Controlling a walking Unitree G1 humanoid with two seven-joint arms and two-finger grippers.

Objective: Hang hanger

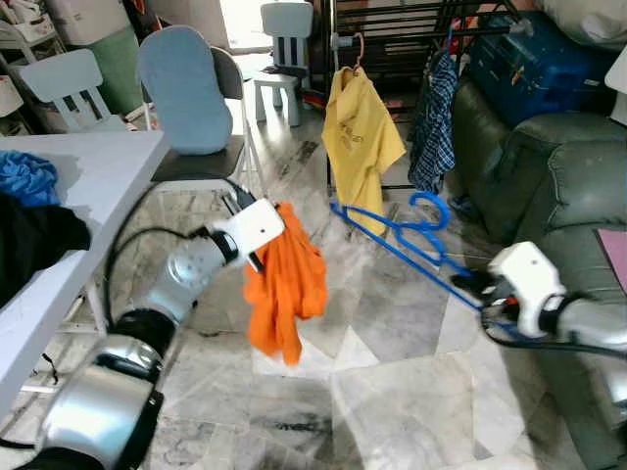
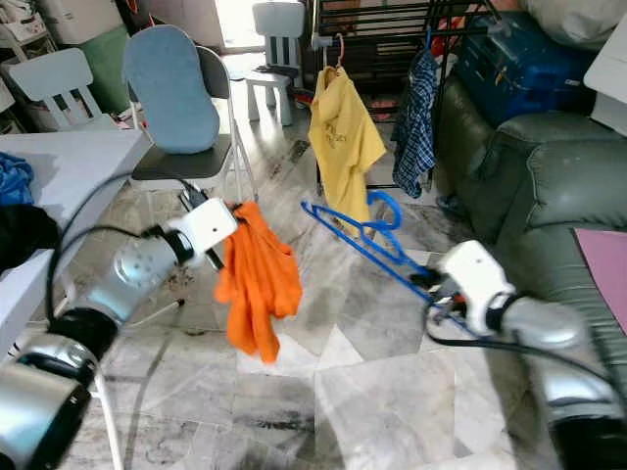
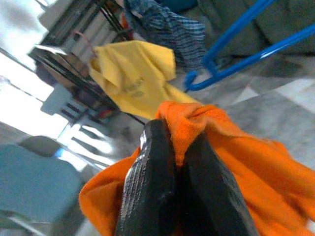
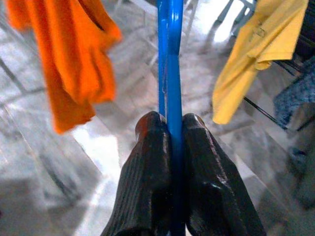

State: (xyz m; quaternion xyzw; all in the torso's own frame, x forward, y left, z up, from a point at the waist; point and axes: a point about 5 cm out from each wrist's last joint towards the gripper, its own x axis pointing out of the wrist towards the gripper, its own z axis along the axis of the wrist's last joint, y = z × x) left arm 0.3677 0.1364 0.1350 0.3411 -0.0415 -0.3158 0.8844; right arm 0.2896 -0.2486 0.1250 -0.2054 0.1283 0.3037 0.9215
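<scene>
At far left a white tabletop [image 1: 88,162] carries dark and blue cloth. The left end effector [image 3: 179,162] pinches an orange garment [image 1: 286,284] dangling above the floor, its fingers' clamp clear in the left wrist view. The right end effector [image 4: 171,129] squeezes the blue hanger [image 1: 392,230], held low near a yellow shirt [image 1: 361,147] on the rack; its closed grip reads plainly from the right wrist view.

From the head we look forward and down across the marble floor [image 1: 392,392] through two eyes a little apart, sharing nearly the same scene. Each wrist camera sits close behind its pincer, looking along the black fingers [image 3: 152,187]; both catch the yellow shirt [image 4: 261,44] the head views hold farther off.
</scene>
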